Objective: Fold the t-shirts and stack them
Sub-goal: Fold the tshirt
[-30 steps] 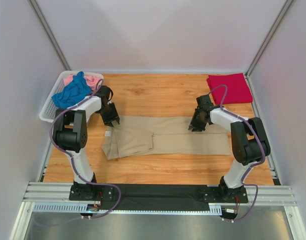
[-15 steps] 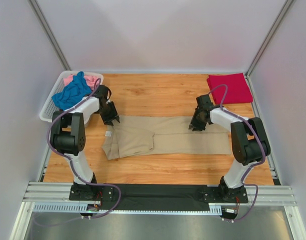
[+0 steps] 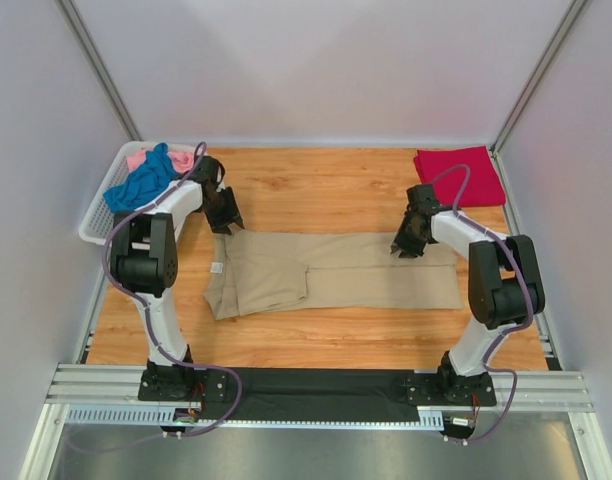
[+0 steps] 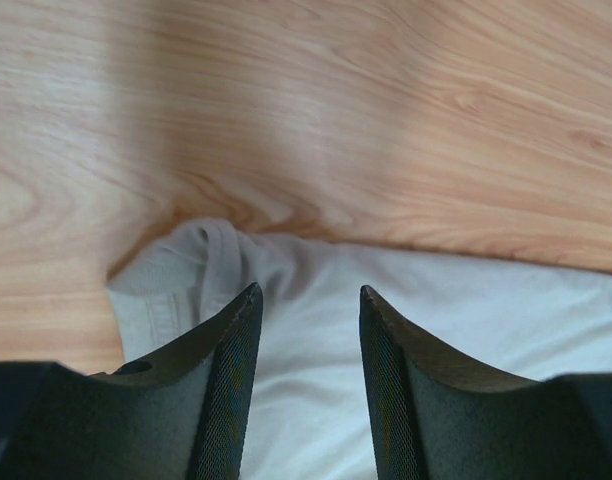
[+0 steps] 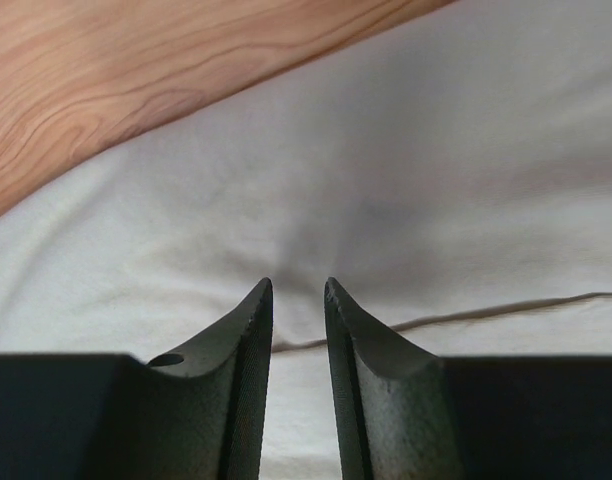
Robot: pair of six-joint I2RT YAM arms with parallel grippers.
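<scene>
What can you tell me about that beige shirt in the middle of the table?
The tan t-shirt is soft, plain cloth lying flat on the wooden table, folded into a long band running left to right, its left part doubled over into a thicker, slightly crooked flap. The left fingers hang open over its far left corner; the right fingers, narrowly apart, over its right half. Whether they touch it is unclear.

You had on record: one wooden counter (image 3: pixel 316 190); one white lattice basket (image 3: pixel 94 225), far-left corner; one aluminium rail (image 3: pixel 96 388), near edge.
</scene>
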